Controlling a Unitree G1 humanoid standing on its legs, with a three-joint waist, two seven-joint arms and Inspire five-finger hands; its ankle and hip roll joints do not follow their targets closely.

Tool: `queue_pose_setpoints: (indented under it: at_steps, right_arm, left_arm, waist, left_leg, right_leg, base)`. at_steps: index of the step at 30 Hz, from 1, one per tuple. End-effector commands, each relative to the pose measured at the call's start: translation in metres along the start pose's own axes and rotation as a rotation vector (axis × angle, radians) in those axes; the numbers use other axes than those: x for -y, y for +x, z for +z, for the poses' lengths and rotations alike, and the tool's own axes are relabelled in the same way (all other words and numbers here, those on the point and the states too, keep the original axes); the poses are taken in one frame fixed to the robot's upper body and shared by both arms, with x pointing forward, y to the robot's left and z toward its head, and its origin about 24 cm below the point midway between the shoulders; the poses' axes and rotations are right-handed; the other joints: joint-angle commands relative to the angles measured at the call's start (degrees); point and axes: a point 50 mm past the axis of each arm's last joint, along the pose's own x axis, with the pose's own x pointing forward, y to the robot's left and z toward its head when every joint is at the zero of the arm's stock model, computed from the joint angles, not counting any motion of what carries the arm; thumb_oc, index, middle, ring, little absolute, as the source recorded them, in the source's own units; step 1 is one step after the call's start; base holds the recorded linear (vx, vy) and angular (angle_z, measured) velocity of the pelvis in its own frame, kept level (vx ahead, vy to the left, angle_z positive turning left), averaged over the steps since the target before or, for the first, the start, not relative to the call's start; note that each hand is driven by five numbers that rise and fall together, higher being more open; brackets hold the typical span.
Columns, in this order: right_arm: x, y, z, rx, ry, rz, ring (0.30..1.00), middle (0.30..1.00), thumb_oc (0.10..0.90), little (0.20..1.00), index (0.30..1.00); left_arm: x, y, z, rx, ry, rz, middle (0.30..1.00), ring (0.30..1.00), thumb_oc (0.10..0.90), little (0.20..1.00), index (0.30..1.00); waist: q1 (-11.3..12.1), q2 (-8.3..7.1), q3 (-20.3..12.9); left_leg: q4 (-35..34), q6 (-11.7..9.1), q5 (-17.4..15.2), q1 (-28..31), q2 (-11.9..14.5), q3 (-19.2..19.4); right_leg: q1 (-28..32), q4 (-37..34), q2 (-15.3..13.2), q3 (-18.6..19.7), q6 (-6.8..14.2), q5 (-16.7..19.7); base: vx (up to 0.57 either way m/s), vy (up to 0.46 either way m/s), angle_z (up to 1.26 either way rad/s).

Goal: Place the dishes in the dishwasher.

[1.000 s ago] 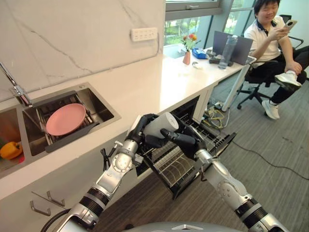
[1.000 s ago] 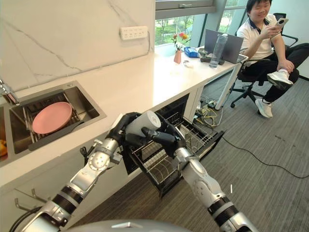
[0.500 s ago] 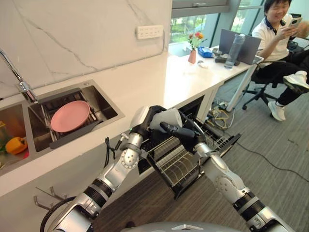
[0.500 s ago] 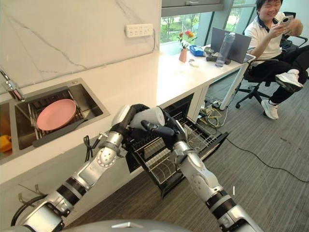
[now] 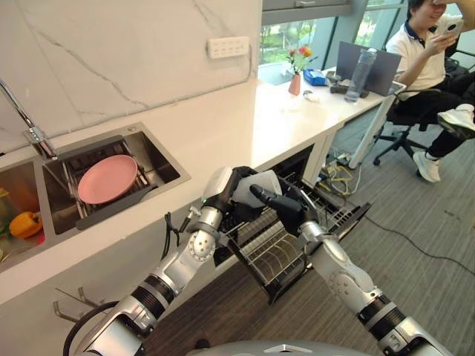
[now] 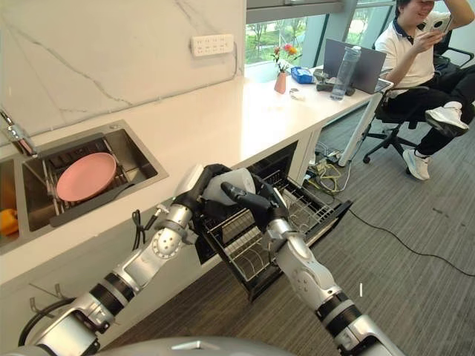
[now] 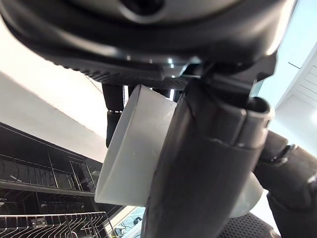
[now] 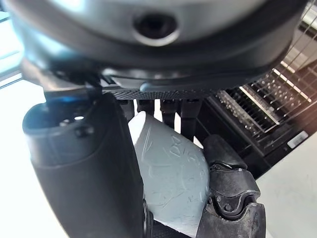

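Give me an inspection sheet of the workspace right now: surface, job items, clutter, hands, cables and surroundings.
Surface: white countertop with a steel sink set into it.
Job's things: white cup held over the pulled-out dishwasher rack; pink plate lies in the sink.
Clutter: a yellow pepper in the next basin; flower vase, laptop and water bottle at the counter's far end.
Hands: left hand and right hand both have fingers curled round the cup.
Cables: a black cable across the floor; a tangle of cables under the far end of the counter.
Surroundings: marble wall with a socket strip; a seated person holding a phone.
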Motion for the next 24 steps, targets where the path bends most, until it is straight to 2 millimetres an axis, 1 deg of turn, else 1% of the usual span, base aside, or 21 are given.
queue_pose_setpoints:
  at_steps: [1,11,14,15,17,18,21,22,23,24]
  right_arm:
    - [-0.15,0.007,0.048,0.251,0.129,0.654,0.3,0.3,0.4,0.3,0.3]
    - [-0.144,0.007,0.055,0.301,0.185,0.583,0.3,0.3,0.4,0.3,0.3]
    - [-0.144,0.006,0.057,0.313,0.192,0.57,0.3,0.3,0.4,0.3,0.3]
    - [-0.144,0.007,0.057,0.316,0.182,0.566,0.3,0.3,0.4,0.3,0.3]
    - [-0.143,0.006,0.058,0.318,0.143,0.565,0.3,0.3,0.4,0.3,0.3]
    - [-0.143,0.006,0.058,0.317,0.143,0.565,0.3,0.3,0.4,0.3,0.3]
    - [-0.145,0.006,0.054,0.297,0.12,0.569,0.3,0.3,0.4,0.3,0.3]
    - [-0.147,0.006,0.052,0.287,0.115,0.574,0.411,0.411,0.474,0.411,0.411]
    - [-0.147,0.006,0.052,0.287,0.115,0.574,0.411,0.411,0.474,0.411,0.411]
    - [-0.148,0.006,0.05,0.274,0.103,0.578,0.9,0.9,0.8,0.9,0.9]
  left_arm:
    - [0.017,0.046,0.088,0.348,-0.023,-0.05,0.3,0.3,0.4,0.3,0.3]
    - [0.019,0.049,0.089,0.328,-0.055,-0.043,0.3,0.3,0.4,0.3,0.3]
    - [0.022,0.05,0.088,0.303,-0.093,-0.053,0.3,0.3,0.4,0.3,0.3]
    - [0.023,0.049,0.087,0.29,-0.123,-0.061,0.3,0.3,0.4,0.3,0.3]
    - [0.028,0.046,0.087,0.246,-0.265,-0.09,0.3,0.3,0.4,0.3,0.3]
    - [0.028,0.046,0.087,0.245,-0.266,-0.09,0.3,0.3,0.4,0.3,0.3]
    - [0.029,0.045,0.093,0.239,-0.39,-0.108,0.3,0.3,0.4,0.3,0.3]
    - [0.028,0.045,0.095,0.24,-0.42,-0.109,0.3,0.3,0.4,0.3,0.3]
    - [0.028,0.045,0.095,0.24,-0.42,-0.109,0.3,0.3,0.4,0.3,0.3]
    - [0.028,0.045,0.098,0.244,-0.452,-0.114,0.3,0.3,0.4,0.3,0.3]
  waist:
    - [-0.2,-0.73,1.3]
    - [-0.8,-0.53,1.3]
    - [-0.9,-0.46,1.3]
    - [-1.0,-0.44,1.2]
    - [-1.0,-0.51,1.3]
    - [-1.0,-0.49,1.3]
    - [-0.9,-0.55,1.3]
    - [-0.9,-0.56,1.4]
    - [-0.9,-0.56,1.4]
    - [-0.9,-0.55,1.4]
  left_leg:
    - [0.6,1.9,-7.5,2.7,-3.5,-0.8]
    - [0.6,2.0,-7.7,2.9,-3.7,-0.7]
    - [0.6,2.1,-7.8,2.9,-3.7,-0.7]
    - [0.6,2.1,-7.7,3.0,-3.8,-0.7]
    - [0.6,2.2,-7.7,3.0,-3.8,-0.8]
    - [0.6,2.2,-7.8,3.0,-3.8,-0.9]
    - [0.6,2.2,-7.7,2.9,-3.9,-1.0]
    - [0.6,2.2,-7.7,2.9,-3.9,-1.0]
    - [0.6,2.2,-7.7,2.9,-3.9,-1.0]
    - [0.6,2.2,-7.6,2.9,-3.9,-1.1]
  right_leg:
    - [-0.1,1.2,-3.1,0.1,4.1,-2.3]
    - [0.0,1.3,-3.0,0.3,4.0,-2.2]
    - [0.1,1.4,-3.0,0.4,3.9,-2.2]
    - [0.1,1.4,-3.0,0.5,3.9,-2.2]
    - [0.2,1.4,-3.0,0.4,3.8,-2.2]
    - [0.2,1.4,-3.0,0.4,3.8,-2.2]
    - [0.3,1.3,-3.0,0.4,3.7,-2.0]
    - [0.2,1.3,-3.0,0.4,3.6,-2.0]
    - [0.2,1.3,-3.0,0.4,3.6,-2.0]
    - [0.3,1.3,-3.0,0.4,3.6,-2.0]
  base:
    - [0.0,0.0,0.0]
    - [0.0,0.0,0.0]
    - [0.0,0.0,0.0]
    - [0.0,0.0,0.0]
    - [0.0,0.0,0.0]
    - [0.0,0.0,0.0]
    - [0.0,0.0,0.0]
    - [0.0,0.0,0.0]
    - [0.0,0.0,0.0]
    - [0.0,0.0,0.0]
